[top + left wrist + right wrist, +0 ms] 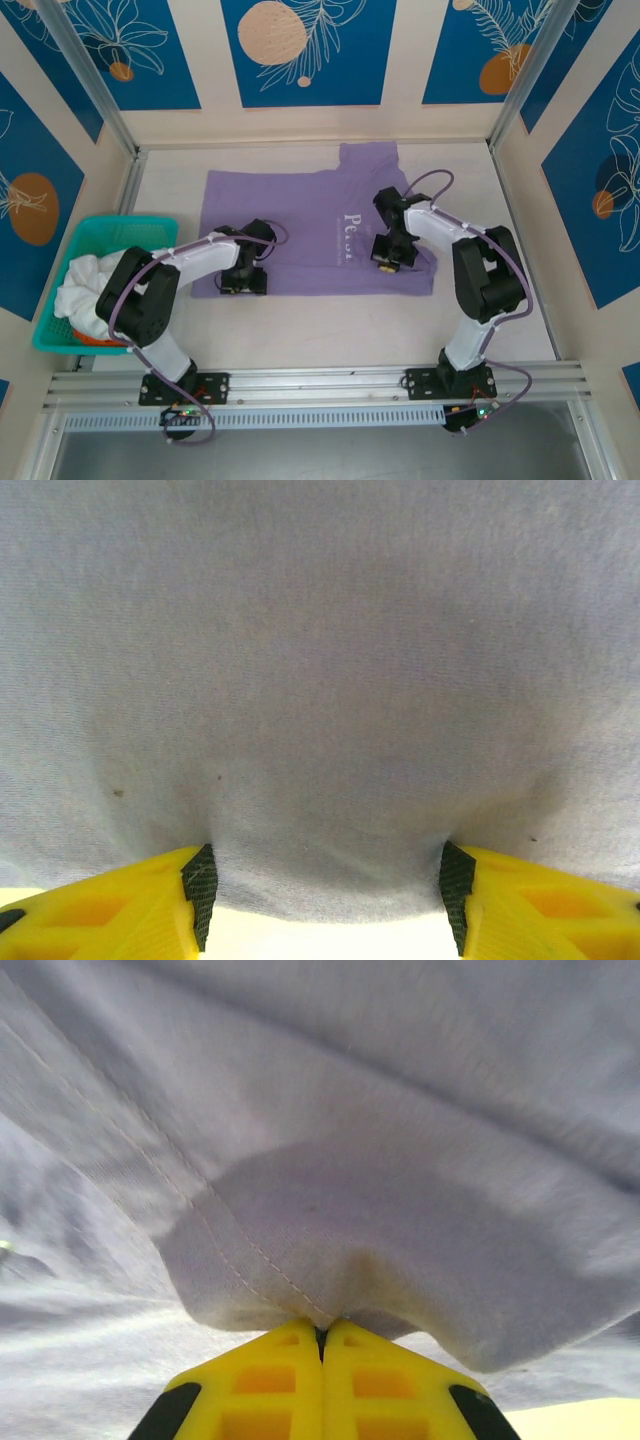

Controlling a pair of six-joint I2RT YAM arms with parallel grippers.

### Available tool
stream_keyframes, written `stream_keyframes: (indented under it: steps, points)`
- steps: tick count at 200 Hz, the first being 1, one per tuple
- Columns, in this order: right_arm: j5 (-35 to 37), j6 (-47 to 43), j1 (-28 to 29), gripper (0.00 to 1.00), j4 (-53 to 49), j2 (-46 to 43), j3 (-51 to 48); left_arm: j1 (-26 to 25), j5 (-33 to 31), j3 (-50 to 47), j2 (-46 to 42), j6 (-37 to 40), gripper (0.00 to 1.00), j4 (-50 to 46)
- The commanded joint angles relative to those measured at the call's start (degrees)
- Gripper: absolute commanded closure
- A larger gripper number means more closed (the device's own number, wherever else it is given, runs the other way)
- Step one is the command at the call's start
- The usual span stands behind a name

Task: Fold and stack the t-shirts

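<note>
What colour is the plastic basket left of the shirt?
Teal; the plastic mesh basket shows best in the top external view.

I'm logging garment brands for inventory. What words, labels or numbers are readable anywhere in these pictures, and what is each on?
"P…": white lettering on the lavender t-shirt, top view; only a leading P is legible, the rest is too small to read.
Smaller line beside it: too blurred to read.
Fabric in the wrist views: no lettering visible.
Teal basket: no text visible.
</note>
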Motion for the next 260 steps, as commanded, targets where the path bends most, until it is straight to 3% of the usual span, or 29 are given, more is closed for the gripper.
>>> stream_keyframes:
  steps: [1,90,117,141,165,194,219,260]
  points:
    - [-2.35,-1.63,-2.55,1.0,-1.92,-0.86,2.99,-0.15,-3.73,-1.39,0.94,1.55,0.38,-2.51]
    - [-4.46,-3.3,-10.73,0.97,-3.91,12.83,16.2,-0.26,-4.1,-0.01,2.23,2.33,0.37,-2.99]
    - [-2.53,-0.36,-13.08,0.74,-8.34,16.38,21.43,-0.25,-3.97,1.16,2.16,2.12,0.36,-3.77]
    - [-2.09,4.21,-16.29,0.54,-9.53,13.23,21.96,-0.29,-3.06,4.16,0.78,1.49,0.32,-5.91]
    - [-3.36,7.77,-17.43,0.52,-7.29,5.2,17.69,-0.26,-3.25,9.68,-1.51,0.98,0.23,-9.21]
    - [-6.16,7.62,-13.37,0.51,-2.55,-5.76,7.56,0.99,-4.14,15.13,-3.01,0.97,0.19,-12.69]
    - [-6.76,8.8,-8.57,0.47,1.03,-12.42,-2.46,3.98,-2.58,14.04,-3.65,1.13,0.2,-12.55]
    - [-11.32,11.08,-2.54,0.56,6.93,-11.16,-12.83,8.78,1.34,6.22,-2.69,1.78,0.29,-7.4]
